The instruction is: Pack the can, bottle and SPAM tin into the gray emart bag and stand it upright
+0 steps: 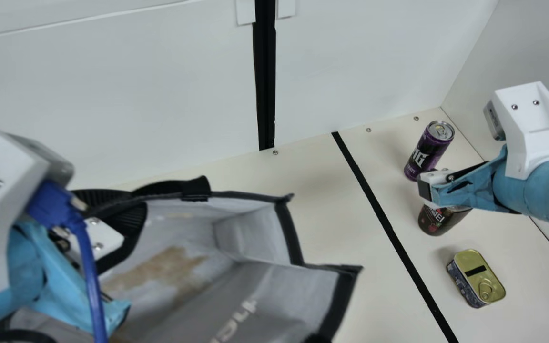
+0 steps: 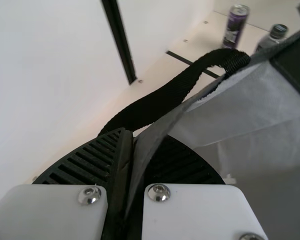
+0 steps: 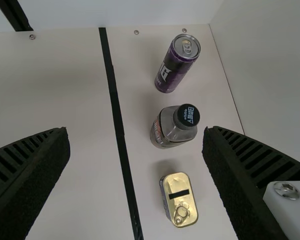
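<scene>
My left gripper (image 1: 129, 219) is shut on the rim of the gray bag (image 1: 274, 290), whose mouth gapes open; in the left wrist view the gripper (image 2: 130, 142) pinches the gray fabric (image 2: 200, 110) beside a black handle. Over the right side of the table, my right gripper (image 1: 425, 186) holds nothing, above the bottle (image 1: 439, 220). Its fingers stand wide apart in the right wrist view, where the gripper (image 3: 136, 132) has the purple can (image 3: 177, 62), the bottle (image 3: 175, 125) and the SPAM tin (image 3: 179, 199) below it. Can and bottle are upright; the tin lies flat.
A black tape line (image 1: 389, 228) runs across the table between the bag and the three items. White walls (image 1: 350, 62) stand behind and at the right, the can being close to their corner. Bare tabletop (image 1: 322, 205) lies right of the bag.
</scene>
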Controlling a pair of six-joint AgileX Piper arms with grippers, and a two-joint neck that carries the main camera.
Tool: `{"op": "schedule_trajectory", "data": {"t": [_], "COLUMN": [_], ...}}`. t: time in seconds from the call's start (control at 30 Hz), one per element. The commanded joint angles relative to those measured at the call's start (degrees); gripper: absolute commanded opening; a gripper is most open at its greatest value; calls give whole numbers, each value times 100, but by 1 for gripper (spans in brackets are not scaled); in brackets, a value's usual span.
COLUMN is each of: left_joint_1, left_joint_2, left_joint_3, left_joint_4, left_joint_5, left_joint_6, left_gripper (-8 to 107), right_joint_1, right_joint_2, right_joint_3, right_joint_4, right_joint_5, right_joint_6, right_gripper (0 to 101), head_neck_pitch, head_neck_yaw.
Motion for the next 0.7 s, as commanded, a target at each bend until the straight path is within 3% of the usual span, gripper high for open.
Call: {"op": "schedule_trajectory", "data": {"t": [0.0, 0.23, 0.67], "left_joint_1": [44, 151, -7], "left_joint_2": [-6, -52, -218], "left_joint_3": [-57, -118, 404], "left_joint_4": [210, 972, 3027], "left_joint_5": [6, -63, -309], "left_joint_6": [-239, -880, -2381], "left_gripper": [-8, -8, -8], "right_joint_1": [0, 0, 0], "right_joint_2": [0, 0, 0], "right_joint_3": [0, 0, 0], "right_joint_4": [0, 0, 0], "right_joint_5": [0, 0, 0], "right_joint_6": [0, 0, 0], "right_gripper": [95, 95, 95], "head_neck_pitch": [-130, -130, -130], "head_neck_yaw": [-5, -5, -5]}}
